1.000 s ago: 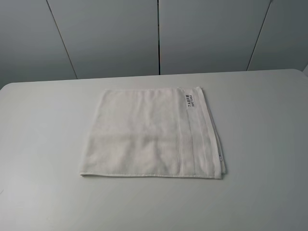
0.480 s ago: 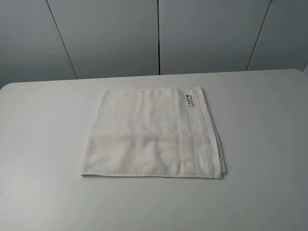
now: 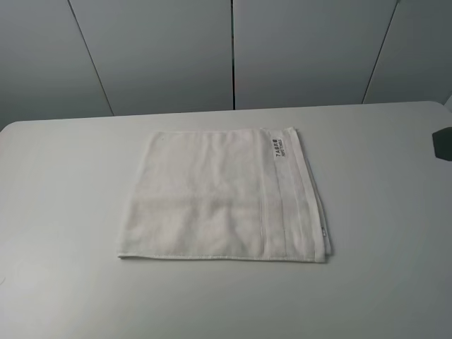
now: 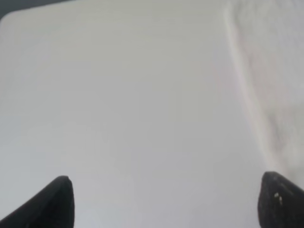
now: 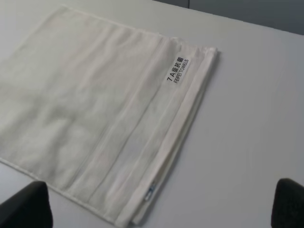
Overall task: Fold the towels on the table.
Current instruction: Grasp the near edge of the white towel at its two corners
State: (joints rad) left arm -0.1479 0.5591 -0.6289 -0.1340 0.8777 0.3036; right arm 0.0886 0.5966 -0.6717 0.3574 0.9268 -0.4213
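Observation:
The white towel lies flat and folded into a near square in the middle of the white table. Its stripe band and small printed label are on its right side. My right gripper is open and empty, hovering off the towel's right side, with the label in view. A dark part of my right arm shows at the right edge of the exterior view. My left gripper is open and empty over bare table, with the towel's edge blurred beside it.
Grey wall panels stand behind the table's far edge. Bare tabletop surrounds the towel on all sides.
A dark part of my right arm has come into the exterior view at the right edge. The towel has not moved.

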